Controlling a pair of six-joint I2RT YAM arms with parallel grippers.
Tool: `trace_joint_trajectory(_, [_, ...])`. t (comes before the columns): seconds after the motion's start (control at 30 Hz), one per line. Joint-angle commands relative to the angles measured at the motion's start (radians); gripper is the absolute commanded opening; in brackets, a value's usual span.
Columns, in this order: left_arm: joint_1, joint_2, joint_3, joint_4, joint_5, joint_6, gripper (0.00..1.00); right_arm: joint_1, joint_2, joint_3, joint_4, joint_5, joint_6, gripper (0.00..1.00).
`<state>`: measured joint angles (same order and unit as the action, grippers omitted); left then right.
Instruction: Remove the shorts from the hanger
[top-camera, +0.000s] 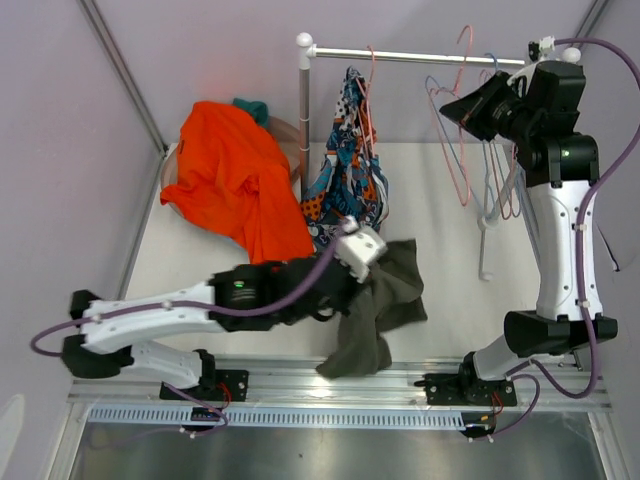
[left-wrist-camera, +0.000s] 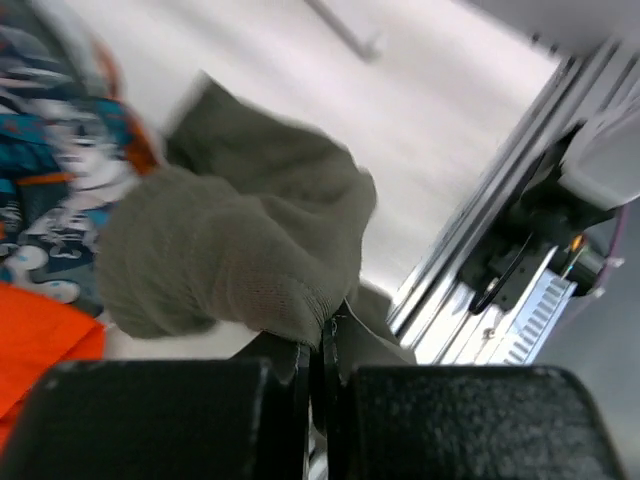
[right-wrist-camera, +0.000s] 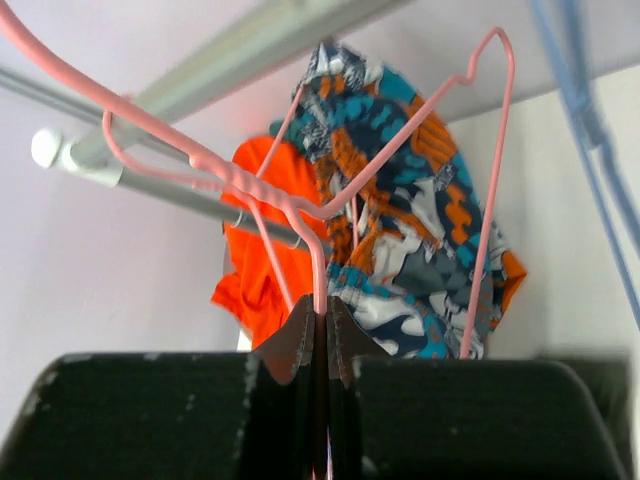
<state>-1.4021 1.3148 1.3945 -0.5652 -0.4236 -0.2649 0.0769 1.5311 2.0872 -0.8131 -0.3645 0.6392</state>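
Heads-up: your left gripper (left-wrist-camera: 320, 335) is clamped fully shut on a bunched fold of the olive shorts (top-camera: 385, 300). They're hanging crumpled and limp above the bench (top-camera: 450, 260), right at the front edge. Your right gripper (right-wrist-camera: 320, 325) is pinched closed on a thin pink hanger (right-wrist-camera: 318, 265), and its hook is already off the rail. The printed shorts (top-camera: 345, 160) hang from the rail (top-camera: 420, 56); the orange shorts (top-camera: 235, 175) are heaped far left.
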Motion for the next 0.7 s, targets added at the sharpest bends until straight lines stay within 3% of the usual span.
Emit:
trace_joint_trajectory(0.0, [0.009, -0.155, 0.049, -0.068, -0.11, -0.017, 0.0, -0.034, 0.03, 0.097, 0.054, -0.002, -0.013, 0.0])
trace_joint_trajectory(0.13, [0.034, -0.199, 0.168, -0.124, -0.251, 0.081, 0.0, -0.045, 0.058, 0.093, 0.074, 0.013, -0.015, 0.0])
trace_joint_trajectory(0.17, [0.084, -0.206, 0.196, -0.124, -0.283, 0.117, 0.0, -0.045, 0.064, 0.086, 0.075, 0.015, -0.016, 0.0])
trace_joint_trajectory(0.27, [0.23, -0.226, 0.228, -0.102, -0.207, 0.168, 0.0, -0.046, 0.06, 0.015, 0.107, 0.012, -0.018, 0.0])
trace_joint_trajectory(0.37, [0.464, -0.203, 0.308, -0.076, -0.09, 0.231, 0.0, -0.046, 0.032, -0.087, 0.141, 0.01, -0.022, 0.0])
trace_joint_trajectory(0.53, [0.711, -0.036, 0.656, -0.079, 0.017, 0.332, 0.0, -0.046, -0.038, -0.222, 0.178, 0.01, -0.029, 0.0])
trace_joint_trajectory(0.67, [0.958, 0.217, 0.998, -0.075, 0.052, 0.328, 0.0, -0.046, -0.1, -0.3, 0.195, 0.01, -0.023, 0.0])
